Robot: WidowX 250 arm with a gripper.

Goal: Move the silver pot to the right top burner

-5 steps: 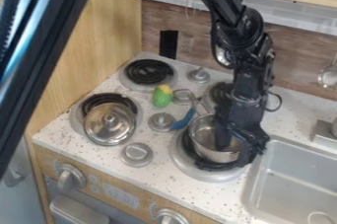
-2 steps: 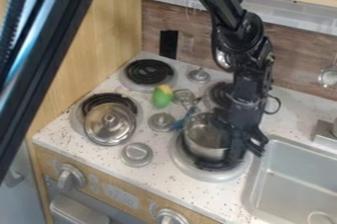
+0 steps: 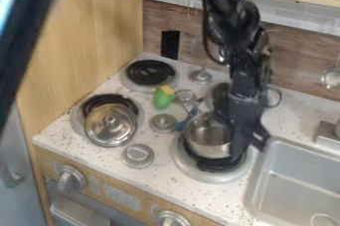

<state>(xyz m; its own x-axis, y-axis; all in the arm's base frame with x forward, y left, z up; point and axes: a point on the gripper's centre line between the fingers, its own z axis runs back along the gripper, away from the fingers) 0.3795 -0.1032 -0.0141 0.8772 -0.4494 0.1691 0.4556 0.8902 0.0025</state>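
Far to the left of the gripper (image 3: 251,146), a silver lid (image 3: 111,124) leans over the front left burner, well apart from the likely route. Nearer on that side lies a green-and-yellow toy (image 3: 163,98), left of the target; a blue piece (image 3: 179,126) lies just beside the pot's left wall and might be nudged. The silver pot (image 3: 206,140), immediately left of the gripper, has shifted slightly backward and leftward, exposing more of the front right burner (image 3: 219,164) at its near side. This is a small gain toward the goal; whether the pot is lifted cannot be told. The right top burner (image 3: 209,99), behind the pot and partly hidden by the arm, remains to be reached. The gripper, at the pot's right side, has risen slightly; whether it is closed on the rim cannot be told. To its right runs the sink's edge (image 3: 255,180), so room for a sideways swing seems better leftward.
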